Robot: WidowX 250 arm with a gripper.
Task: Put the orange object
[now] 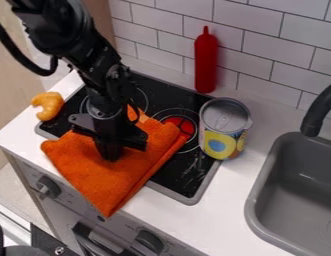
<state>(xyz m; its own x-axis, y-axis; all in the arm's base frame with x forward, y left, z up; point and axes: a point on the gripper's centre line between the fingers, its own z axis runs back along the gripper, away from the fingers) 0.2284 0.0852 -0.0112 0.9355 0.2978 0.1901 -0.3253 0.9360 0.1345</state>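
Hanging over the white tabletop (244, 215), left of the grey sink (256, 186), with the black arm (107, 75) angled down from the far left. Laid out, folded and rumpled, across the near-left part of the black stove (188, 175) and out to the tabletop's near edge: the orange cloth (114, 177), most likely the orange object meant. Down at the cloth's middle, the gripper (110, 156), apparently touching; cannot tell how wide open, or whether holding any fabric. Probably at the pick-up step, so best to gather a thick fold rather than skim one layer, close firmly, and test with a small lift before trusting the hold. Raise straight up, high enough to free the drooping corners, then carry slowly to limit swing. Go wide of the patterned can (223, 128) at the stove's right edge and the red bottle (206, 62) upright by the far wall (261, 42), both easy to topple with a dragging edge. Mind also the yellowish curved toy (49, 105) at left. With no destination named, settle that first, then lower until slack and release gently.
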